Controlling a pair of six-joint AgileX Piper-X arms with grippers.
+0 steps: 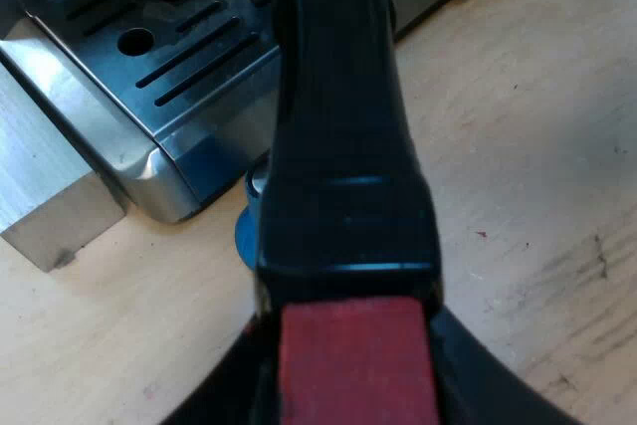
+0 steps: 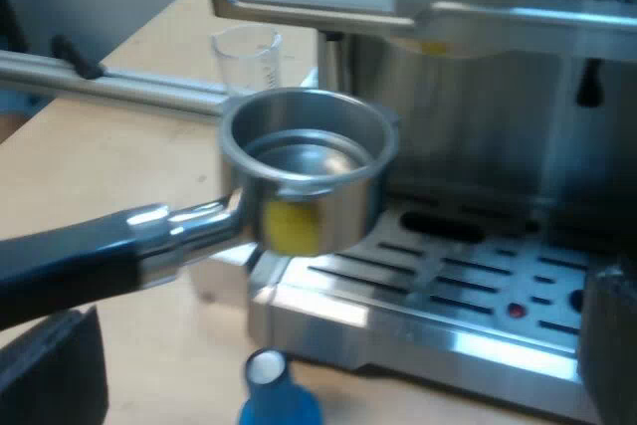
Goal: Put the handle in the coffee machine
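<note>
My left gripper point(image 1: 350, 385) is shut on the red end point(image 1: 358, 335) of the metal holder's dark handle point(image 1: 338, 146), which reaches out toward the espresso machine point(image 1: 169, 57). In the right wrist view the holder's empty round basket point(image 2: 309, 161) hangs level over the edge of the machine's drip tray point(image 2: 448, 286), below the machine's front point(image 2: 478, 106). Its handle point(image 2: 70, 266) runs away from the machine. My right gripper point(image 2: 328, 355) is open with nothing held, low in front of the drip tray.
A blue tamper point(image 2: 274, 395) stands on the wooden table point(image 2: 100, 166) against the drip tray's front, under the handle point(image 1: 247, 231). A measuring glass point(image 2: 249, 52) stands beside the machine behind the basket. A steel bar point(image 2: 119, 82) crosses the table, and a metal block point(image 1: 40, 176) sits by the tray.
</note>
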